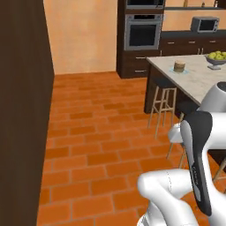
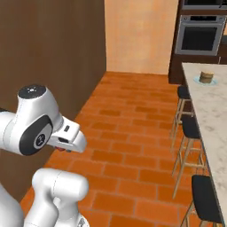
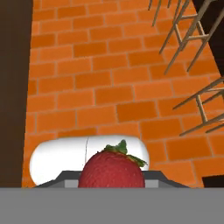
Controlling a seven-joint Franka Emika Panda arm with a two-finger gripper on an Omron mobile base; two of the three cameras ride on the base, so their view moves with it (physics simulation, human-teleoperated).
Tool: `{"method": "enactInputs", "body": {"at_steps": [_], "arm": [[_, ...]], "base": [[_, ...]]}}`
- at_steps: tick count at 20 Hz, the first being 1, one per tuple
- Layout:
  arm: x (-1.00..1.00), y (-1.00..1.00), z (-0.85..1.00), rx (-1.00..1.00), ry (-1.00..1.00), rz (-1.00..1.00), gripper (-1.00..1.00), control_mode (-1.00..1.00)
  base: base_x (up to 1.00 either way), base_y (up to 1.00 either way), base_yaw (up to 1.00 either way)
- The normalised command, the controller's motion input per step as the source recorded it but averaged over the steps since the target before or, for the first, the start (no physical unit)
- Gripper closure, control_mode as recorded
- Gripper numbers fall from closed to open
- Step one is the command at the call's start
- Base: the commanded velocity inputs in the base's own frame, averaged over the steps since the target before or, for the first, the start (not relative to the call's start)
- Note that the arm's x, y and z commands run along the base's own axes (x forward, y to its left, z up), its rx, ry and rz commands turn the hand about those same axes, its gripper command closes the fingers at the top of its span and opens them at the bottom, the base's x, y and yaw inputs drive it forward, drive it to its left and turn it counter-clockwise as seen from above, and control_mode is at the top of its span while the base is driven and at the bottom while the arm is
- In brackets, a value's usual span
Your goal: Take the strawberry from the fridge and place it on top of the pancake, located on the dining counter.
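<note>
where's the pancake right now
The pancake sits on its blue plate near the corner of the dining counter, left of the apple bowl, above the stools.

I am looking over the arm, which is rising at the lower left, its hand [image 2: 66, 138] pointing right above the orange brick floor [image 2: 128, 146] with a bit of red showing under it. A dark wood wall [image 2: 53, 53] is standing to the left. On the right, the marble counter [image 2: 213, 115] is carrying the pancake stack [image 2: 205, 77] on a pale blue plate [image 2: 213, 82] near its far end. Three dark stools [image 2: 191, 128] are lining its edge, and an oven [image 2: 199, 37] is sitting beyond.
</note>
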Motion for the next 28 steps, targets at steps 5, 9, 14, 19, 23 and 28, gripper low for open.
{"method": "enactInputs", "body": {"at_steps": [5,9,14,19,23,28], "arm": [[0.00,0.00,0.00,0.00,0.00,0.00,1.00,1.00],[0.00,0.00,0.00,0.00,0.00,0.00,1.00,1.00],[0.00,0.00,0.00,0.00,0.00,0.00,1.00,1.00],[0.00,0.00,0.00,0.00,0.00,0.00,1.00,1.00],[0.00,0.00,0.00,0.00,0.00,0.00,1.00,1.00],[0.00,0.00,0.00,0.00,0.00,0.00,1.00,1.00]], "base": [[1.00,0.93,-0.46],[1.00,0.68,-0.52],[1.00,0.61,-0.57],[1.00,0.64,-0.59],[1.00,0.74,-0.58],[1.00,0.88,-0.53]]}}
